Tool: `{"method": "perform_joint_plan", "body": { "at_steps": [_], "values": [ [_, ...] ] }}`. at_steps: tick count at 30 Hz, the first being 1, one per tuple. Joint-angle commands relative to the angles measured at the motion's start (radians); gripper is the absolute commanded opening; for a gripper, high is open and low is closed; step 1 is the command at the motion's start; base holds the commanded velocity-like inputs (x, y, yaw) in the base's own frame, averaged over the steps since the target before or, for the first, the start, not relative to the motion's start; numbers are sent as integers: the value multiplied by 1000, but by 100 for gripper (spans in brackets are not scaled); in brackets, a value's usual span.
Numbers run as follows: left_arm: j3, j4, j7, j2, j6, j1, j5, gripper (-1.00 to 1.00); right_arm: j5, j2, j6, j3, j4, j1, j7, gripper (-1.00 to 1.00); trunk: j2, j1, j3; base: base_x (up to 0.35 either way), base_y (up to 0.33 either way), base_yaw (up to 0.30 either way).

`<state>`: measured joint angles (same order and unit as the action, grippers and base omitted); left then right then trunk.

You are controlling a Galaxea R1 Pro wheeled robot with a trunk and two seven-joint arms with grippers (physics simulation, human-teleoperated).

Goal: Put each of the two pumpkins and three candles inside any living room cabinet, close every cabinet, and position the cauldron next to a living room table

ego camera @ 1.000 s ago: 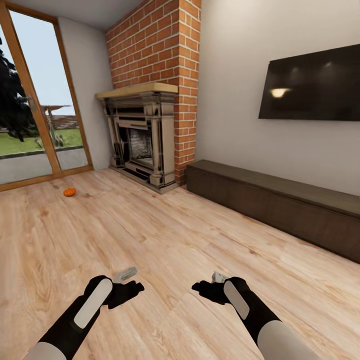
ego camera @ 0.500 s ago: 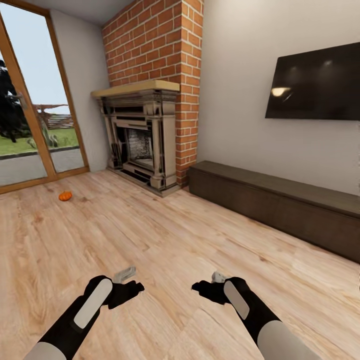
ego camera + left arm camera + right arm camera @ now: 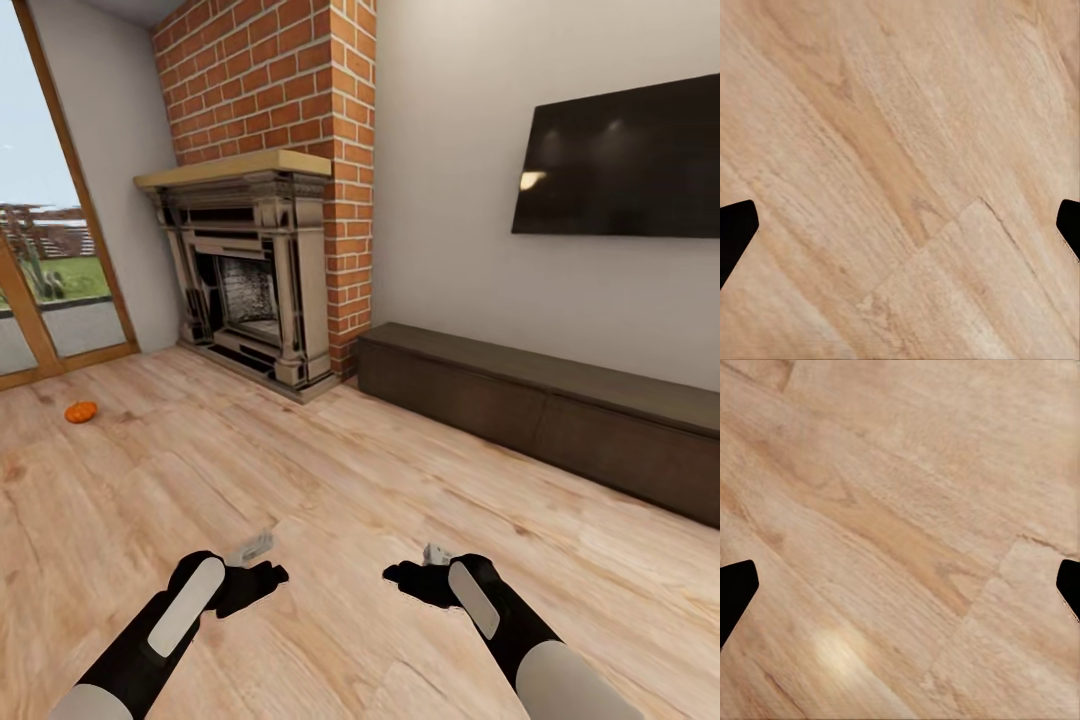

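Note:
One small orange pumpkin [image 3: 81, 411] lies on the wood floor at the far left, near the glass door. The long low dark-brown cabinet [image 3: 540, 415] runs along the right wall under the TV, all its fronts shut. My left gripper [image 3: 262, 575] and right gripper [image 3: 405, 572] hang low in front of me, far from both. Each wrist view has black fingertips [image 3: 735, 232] [image 3: 735, 589] at opposite edges with bare floor between, so both grippers are open and empty.
A brick chimney with a stone fireplace [image 3: 245, 280] stands in the far corner, left of the cabinet. A black TV [image 3: 620, 160] hangs on the white wall. A glass door [image 3: 40, 280] is at the far left. Wood floor [image 3: 330, 480] stretches between me and them.
The whole picture has slid left, so the camera has turned right; the pumpkin and fireplace sit further left in view. Both arms hold the same pose.

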<state>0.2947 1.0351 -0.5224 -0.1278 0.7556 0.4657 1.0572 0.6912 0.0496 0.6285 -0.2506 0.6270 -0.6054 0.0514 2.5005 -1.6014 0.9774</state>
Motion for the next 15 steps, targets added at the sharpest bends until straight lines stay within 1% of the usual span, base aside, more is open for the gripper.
{"method": "perform_joint_plan", "body": {
  "at_steps": [1, 15],
  "values": [
    [3, 1, -10, -1, -1, 1, 10, 100, 6, 0, 3, -2, 1, -1, 5, 100, 0, 0, 1, 319, 105, -8],
    [3, 1, -10, -2, -1, 1, 10, 100, 16, 2, 0, -1, 2, -1, 3, 100, 0, 0, 1, 319, 105, -1]
  ]
}}
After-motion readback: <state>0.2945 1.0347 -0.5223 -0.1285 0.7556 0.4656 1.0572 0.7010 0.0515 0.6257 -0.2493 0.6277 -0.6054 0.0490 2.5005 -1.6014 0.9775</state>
